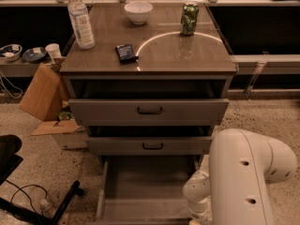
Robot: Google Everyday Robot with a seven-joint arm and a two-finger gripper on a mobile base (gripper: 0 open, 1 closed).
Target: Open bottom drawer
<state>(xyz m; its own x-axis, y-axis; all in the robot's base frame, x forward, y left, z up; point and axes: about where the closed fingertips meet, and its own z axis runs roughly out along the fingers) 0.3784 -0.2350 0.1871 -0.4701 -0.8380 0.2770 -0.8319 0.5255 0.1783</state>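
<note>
Claw [196,219], mostly cut off, grip impossible to tell, sits at the bottom drawer's [145,186] front right corner; the drawer projects lengthwise toward the camera.

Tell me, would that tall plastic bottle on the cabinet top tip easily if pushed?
Probably: the bottle is tall on a narrow base. It looks clear plastic, so likely light and slightly squashy. The gripper is out of view, below the arm near the open bottom drawer.

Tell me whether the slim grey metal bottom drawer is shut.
No: the slim grey metal bottom drawer is pulled far out, its plain interior exposed, while the gripper is out of view below the white robot arm.
</note>
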